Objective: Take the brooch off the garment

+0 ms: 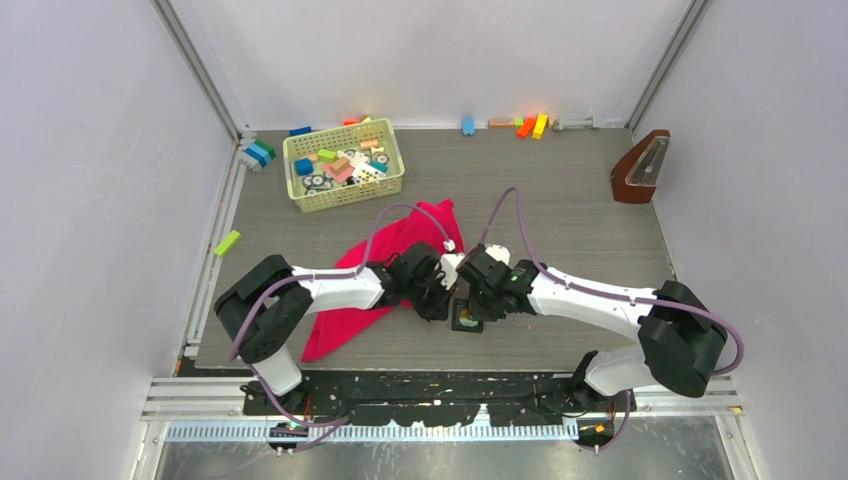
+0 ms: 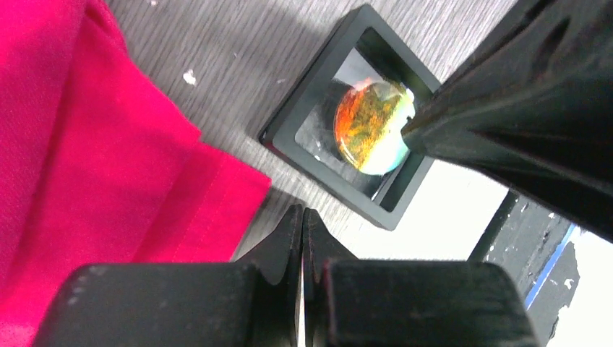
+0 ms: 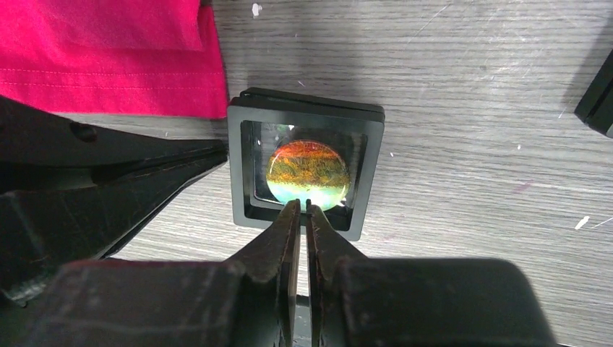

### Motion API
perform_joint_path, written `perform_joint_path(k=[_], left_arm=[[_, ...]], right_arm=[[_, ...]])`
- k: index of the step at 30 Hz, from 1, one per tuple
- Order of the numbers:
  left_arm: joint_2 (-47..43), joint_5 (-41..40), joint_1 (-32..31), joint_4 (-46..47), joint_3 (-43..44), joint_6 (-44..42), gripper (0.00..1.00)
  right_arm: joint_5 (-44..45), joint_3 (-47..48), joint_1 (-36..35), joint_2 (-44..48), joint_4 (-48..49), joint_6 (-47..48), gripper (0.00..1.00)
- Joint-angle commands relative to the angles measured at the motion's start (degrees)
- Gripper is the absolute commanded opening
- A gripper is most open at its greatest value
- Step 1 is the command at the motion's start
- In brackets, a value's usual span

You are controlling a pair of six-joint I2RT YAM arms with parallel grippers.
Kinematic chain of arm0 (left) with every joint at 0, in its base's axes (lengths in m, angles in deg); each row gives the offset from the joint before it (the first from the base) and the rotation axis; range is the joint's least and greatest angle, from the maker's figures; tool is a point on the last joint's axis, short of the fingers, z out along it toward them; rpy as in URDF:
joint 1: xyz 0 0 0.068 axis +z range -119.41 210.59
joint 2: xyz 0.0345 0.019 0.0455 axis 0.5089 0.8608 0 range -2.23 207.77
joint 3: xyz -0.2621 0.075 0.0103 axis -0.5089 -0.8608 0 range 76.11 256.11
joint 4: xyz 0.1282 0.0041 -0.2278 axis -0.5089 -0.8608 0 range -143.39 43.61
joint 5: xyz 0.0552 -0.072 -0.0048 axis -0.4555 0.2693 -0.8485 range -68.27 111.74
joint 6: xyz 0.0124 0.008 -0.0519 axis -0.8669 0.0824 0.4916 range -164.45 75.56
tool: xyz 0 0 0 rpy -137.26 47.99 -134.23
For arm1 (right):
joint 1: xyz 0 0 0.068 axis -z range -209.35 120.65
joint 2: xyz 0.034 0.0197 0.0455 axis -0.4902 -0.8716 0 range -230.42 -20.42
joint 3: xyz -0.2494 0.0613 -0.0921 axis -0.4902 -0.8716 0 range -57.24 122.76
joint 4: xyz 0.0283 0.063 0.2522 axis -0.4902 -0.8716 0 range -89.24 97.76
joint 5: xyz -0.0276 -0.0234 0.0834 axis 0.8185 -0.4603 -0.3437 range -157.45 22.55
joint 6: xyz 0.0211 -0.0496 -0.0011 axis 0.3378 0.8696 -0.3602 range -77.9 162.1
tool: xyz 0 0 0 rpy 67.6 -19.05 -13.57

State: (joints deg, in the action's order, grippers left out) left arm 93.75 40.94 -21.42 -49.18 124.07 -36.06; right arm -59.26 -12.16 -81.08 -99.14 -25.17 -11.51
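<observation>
The brooch (image 3: 307, 173), a small round badge tinted orange, yellow and green, lies in a small black square tray (image 3: 242, 166) on the wooden table. My right gripper (image 3: 303, 204) is nearly closed, its fingertips at the brooch's near edge over the tray rim. The left wrist view shows the brooch (image 2: 372, 126) in the tray (image 2: 303, 123) with the right fingers (image 2: 506, 123) touching its edge. My left gripper (image 2: 302, 213) is shut and empty, on the table between the tray and the crimson-pink garment (image 2: 87, 159). The garment (image 1: 400, 250) lies spread left of both grippers.
A yellow basket (image 1: 342, 165) of toy blocks stands behind the garment. Loose blocks (image 1: 530, 125) lie along the back wall and a green one (image 1: 227, 243) at the left edge. A brown wedge-shaped object (image 1: 640, 168) stands back right. Another black tray (image 3: 596, 94) lies right of the brooch's tray.
</observation>
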Motion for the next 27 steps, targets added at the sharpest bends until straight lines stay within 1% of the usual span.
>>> perform_joint_path(k=[1, 4, 6, 8, 11, 13, 16, 19, 24, 27], left_arm=[[-4.9, -0.6, 1.6, 2.1, -2.4, 0.3, 0.00], [-8.9, -0.4, 3.0, 4.5, -4.8, 1.1, 0.00], [-11.6, -0.3, 4.0, 6.1, -6.5, 1.6, 0.00], [-14.4, -0.6, 5.2, 7.8, -8.4, 2.4, 0.00], [-18.6, -1.5, 7.3, 10.2, -11.1, 3.7, 0.00], [-21.3, -3.2, 8.8, 11.2, -13.1, 4.7, 0.02], [-25.9, -7.0, 10.6, 12.5, -15.7, 6.1, 0.05], [-29.2, -10.9, 12.2, 12.8, -17.8, 7.2, 0.06], [-31.4, -16.0, 14.0, 11.8, -19.2, 8.5, 0.05], [-30.8, -18.6, 14.6, 9.5, -18.5, 9.2, 0.05]], right_arm=[[1.1, -0.1, 0.2, 2.8, 1.5, 0.8, 0.16], [0.8, -0.8, 0.2, 5.0, 0.9, 1.3, 0.27], [0.0, -1.6, 0.2, 6.2, 1.4, 1.8, 0.31], [-1.7, -2.6, 0.2, 7.5, 3.1, 2.0, 0.33], [-4.4, -2.7, -0.7, 7.9, 4.9, 1.5, 0.33], [-4.5, -1.6, -2.2, 7.0, 5.6, 0.9, 0.33], [-3.6, 0.6, -4.8, 3.8, 6.9, -0.2, 0.33], [-4.2, 2.2, -7.5, -0.6, 11.1, -1.7, 0.30], [-3.8, 6.1, -9.8, -8.1, 13.3, -2.8, 0.26], [-0.4, 7.9, -9.9, -11.4, 11.0, -2.9, 0.25]])
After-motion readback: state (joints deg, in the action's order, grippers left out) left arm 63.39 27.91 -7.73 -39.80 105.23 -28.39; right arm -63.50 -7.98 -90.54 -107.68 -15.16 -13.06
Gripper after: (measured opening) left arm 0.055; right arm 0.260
